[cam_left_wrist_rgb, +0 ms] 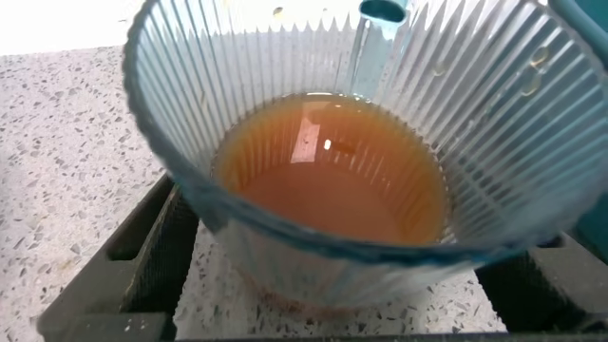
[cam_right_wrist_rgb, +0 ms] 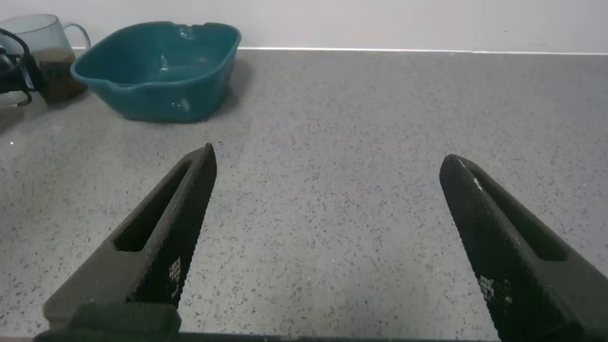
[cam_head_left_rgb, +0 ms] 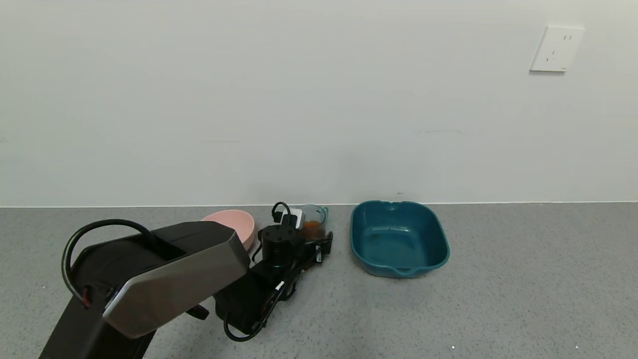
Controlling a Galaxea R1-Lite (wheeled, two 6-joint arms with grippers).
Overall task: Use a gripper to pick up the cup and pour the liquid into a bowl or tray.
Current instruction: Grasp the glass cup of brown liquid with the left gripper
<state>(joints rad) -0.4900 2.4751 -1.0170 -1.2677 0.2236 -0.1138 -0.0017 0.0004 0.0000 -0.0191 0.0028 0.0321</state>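
Observation:
The ribbed pale blue-green cup [cam_head_left_rgb: 315, 218] stands on the grey counter, near the wall, with reddish-brown liquid [cam_head_left_rgb: 312, 228] in its lower half. My left gripper [cam_head_left_rgb: 319, 245] is open around the cup's base, one finger on each side. In the left wrist view the cup [cam_left_wrist_rgb: 237, 66] and the liquid [cam_left_wrist_rgb: 332, 180] fill the frame between the black fingers [cam_left_wrist_rgb: 142, 266]. The dark teal dish [cam_head_left_rgb: 441, 234] sits empty to the right of the cup. My right gripper [cam_right_wrist_rgb: 328, 190] is open and empty over bare counter. From there the dish [cam_right_wrist_rgb: 180, 95] and the cup [cam_right_wrist_rgb: 47, 57] show far off.
A round pink bowl [cam_head_left_rgb: 234, 222] stands just left of the cup, behind the left arm. The white wall runs close behind the cup and dish, with a socket [cam_head_left_rgb: 556, 49] high on the right. Grey counter stretches to the right of the dish.

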